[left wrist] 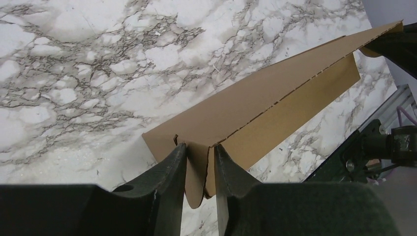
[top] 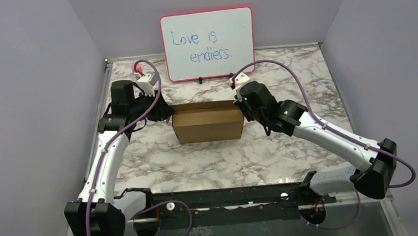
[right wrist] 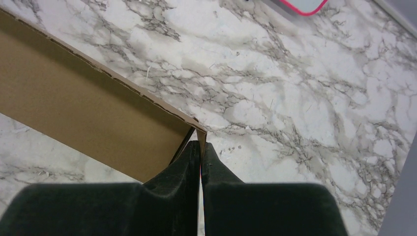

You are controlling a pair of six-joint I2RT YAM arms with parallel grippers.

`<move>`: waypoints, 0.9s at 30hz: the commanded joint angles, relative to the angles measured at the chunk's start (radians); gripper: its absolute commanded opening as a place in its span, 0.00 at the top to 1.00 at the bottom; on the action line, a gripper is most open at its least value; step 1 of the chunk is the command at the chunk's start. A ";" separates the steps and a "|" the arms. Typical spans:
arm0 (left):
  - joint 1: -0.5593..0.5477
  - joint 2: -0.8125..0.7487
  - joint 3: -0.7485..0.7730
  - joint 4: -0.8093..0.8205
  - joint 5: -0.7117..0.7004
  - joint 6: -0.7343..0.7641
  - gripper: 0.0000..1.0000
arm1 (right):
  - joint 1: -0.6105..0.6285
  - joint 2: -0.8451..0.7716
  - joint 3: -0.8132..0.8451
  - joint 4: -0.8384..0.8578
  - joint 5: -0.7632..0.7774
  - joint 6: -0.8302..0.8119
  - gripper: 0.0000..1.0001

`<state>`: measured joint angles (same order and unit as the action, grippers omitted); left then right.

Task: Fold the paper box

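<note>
The paper box [top: 207,125] is plain brown cardboard, standing as a rectangular form in the middle of the marble table. My left gripper [top: 166,111] is at its left end. In the left wrist view the box [left wrist: 275,98] runs away to the upper right, and my left gripper [left wrist: 200,153] is part open around a rounded end flap that fills the gap between its fingers. My right gripper [top: 241,103] is at the box's right end. In the right wrist view it [right wrist: 201,146] is shut on the thin corner edge of the box [right wrist: 88,113].
A red-framed whiteboard [top: 207,37] with handwriting stands upright at the back of the table, just behind the box. Grey walls close in the left and right sides. The marble tabletop [top: 226,161] stretches between the box and the arm bases.
</note>
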<state>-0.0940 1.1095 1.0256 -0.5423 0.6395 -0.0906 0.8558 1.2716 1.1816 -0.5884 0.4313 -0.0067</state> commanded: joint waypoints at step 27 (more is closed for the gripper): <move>-0.008 -0.067 0.037 -0.122 -0.205 -0.116 0.71 | -0.060 0.035 0.069 0.047 -0.011 -0.076 0.77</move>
<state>-0.0959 1.0637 1.0344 -0.5911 0.4820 -0.2050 0.8116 1.3468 1.2427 -0.5251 0.4294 -0.0772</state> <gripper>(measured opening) 0.245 0.228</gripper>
